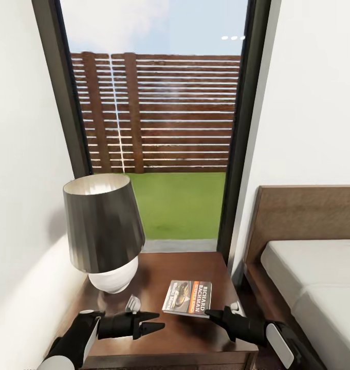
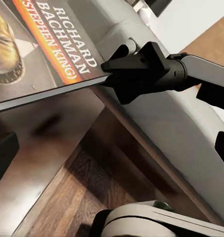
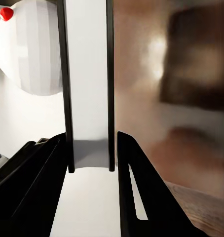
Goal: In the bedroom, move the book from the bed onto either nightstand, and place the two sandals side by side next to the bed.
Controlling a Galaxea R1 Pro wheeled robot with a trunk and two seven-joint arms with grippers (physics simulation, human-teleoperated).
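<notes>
grey-shaded lamp, white base, beside window.

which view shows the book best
Head view: the whole book shows over the nightstand, its corner in the right gripper. Left wrist shows part of the cover; right wrist only its edge.

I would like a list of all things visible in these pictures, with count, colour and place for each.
book: one, dark cover with orange band, at the nightstand's right front, its edge between the right gripper's fingers.
lamp: one, dark grey shade on white base, left rear of nightstand.
nightstand: one, dark brown, below the window, left of the bed.
bed: one, pale mattress, brown headboard, at right.
window: one, dark frame, showing fence and grass.
left gripper: one, black, open, over the nightstand's front.
right gripper: one, black, shut on the book.
</notes>
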